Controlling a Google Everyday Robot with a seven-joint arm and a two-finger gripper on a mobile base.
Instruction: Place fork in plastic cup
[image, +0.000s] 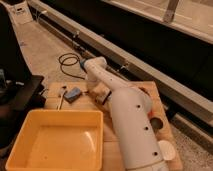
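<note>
The jaws hang over the wooden table (161, 102) beside the blue block (74, 94); they are shut.

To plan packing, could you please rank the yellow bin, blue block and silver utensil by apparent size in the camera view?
1. Yellow bin, clearly largest, though nearest the camera.
2. Blue block.
3. Silver utensil, similar in length but far slimmer.
The claw sits just right of the block, behind the arm.
</note>
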